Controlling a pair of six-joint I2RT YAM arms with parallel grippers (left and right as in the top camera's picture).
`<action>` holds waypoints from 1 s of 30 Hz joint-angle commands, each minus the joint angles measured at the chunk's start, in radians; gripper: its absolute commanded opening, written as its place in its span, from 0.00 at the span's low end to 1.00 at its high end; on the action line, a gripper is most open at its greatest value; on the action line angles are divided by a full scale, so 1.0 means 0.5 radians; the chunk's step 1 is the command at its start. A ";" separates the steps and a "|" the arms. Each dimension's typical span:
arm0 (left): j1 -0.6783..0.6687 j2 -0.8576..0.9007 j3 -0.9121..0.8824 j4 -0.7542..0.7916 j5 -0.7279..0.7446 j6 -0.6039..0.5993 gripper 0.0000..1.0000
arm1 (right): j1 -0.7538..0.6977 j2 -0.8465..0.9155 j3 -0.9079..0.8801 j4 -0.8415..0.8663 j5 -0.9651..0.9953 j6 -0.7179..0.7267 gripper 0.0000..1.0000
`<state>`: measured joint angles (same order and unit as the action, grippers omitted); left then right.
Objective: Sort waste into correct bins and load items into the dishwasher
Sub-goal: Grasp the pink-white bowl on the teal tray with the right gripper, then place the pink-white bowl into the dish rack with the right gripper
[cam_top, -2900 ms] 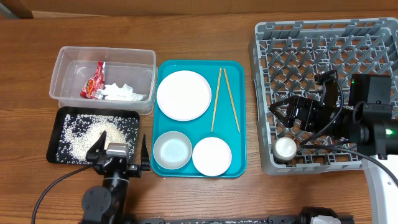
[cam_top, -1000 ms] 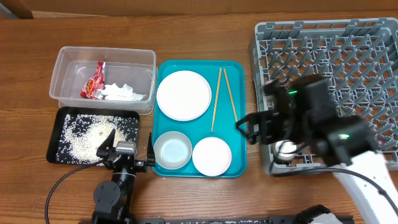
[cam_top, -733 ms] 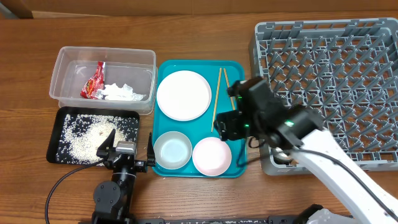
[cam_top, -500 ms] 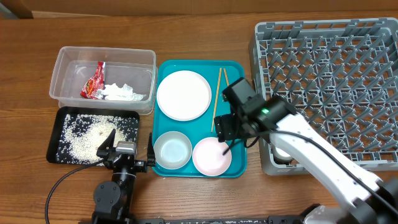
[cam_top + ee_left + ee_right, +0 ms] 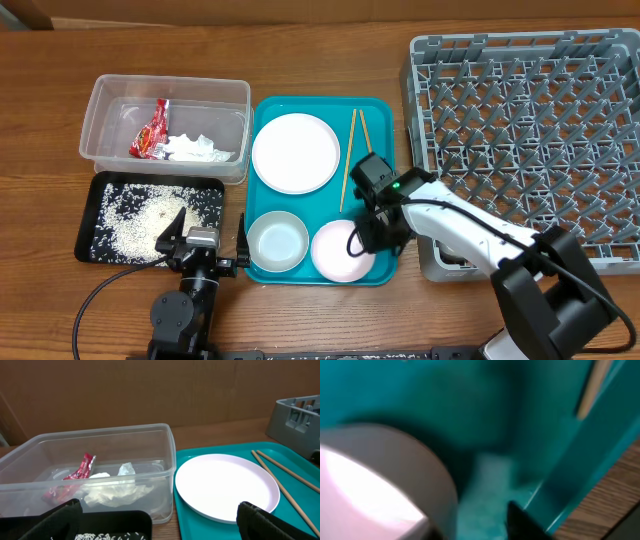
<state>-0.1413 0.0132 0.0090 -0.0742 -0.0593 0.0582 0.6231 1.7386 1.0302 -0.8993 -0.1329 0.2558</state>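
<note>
The right pincer (image 5: 375, 238) is low over the teal tray (image 5: 383, 125) near the middle of the bench's near edge, at the right rim of the small plate (image 5: 336, 253). Its wrist view is a blur, so I cannot tell whether it is clenched. The left pincer (image 5: 203, 233) is released, fingers spread wide, by the near edge. The bowl (image 5: 277, 242), large plate (image 5: 295, 152) and chopsticks (image 5: 348, 160) lie on the tray. The grey rack (image 5: 530, 130) fills the far right corner. Toward the left edge, the clear tub (image 5: 165, 92) holds the red wrapper (image 5: 152, 130) and tissue (image 5: 195, 148), and rice (image 5: 140, 215) lies in the black tray (image 5: 93, 190).
</note>
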 commanded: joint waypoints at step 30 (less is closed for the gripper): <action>0.021 -0.018 -0.008 0.006 0.016 -0.026 1.00 | -1.354 -0.389 0.596 -0.305 2.403 0.821 0.04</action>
<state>-0.1413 0.0132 0.0090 -0.0742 -0.0593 0.0582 0.0219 1.4860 1.3228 -1.0637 0.9447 0.6189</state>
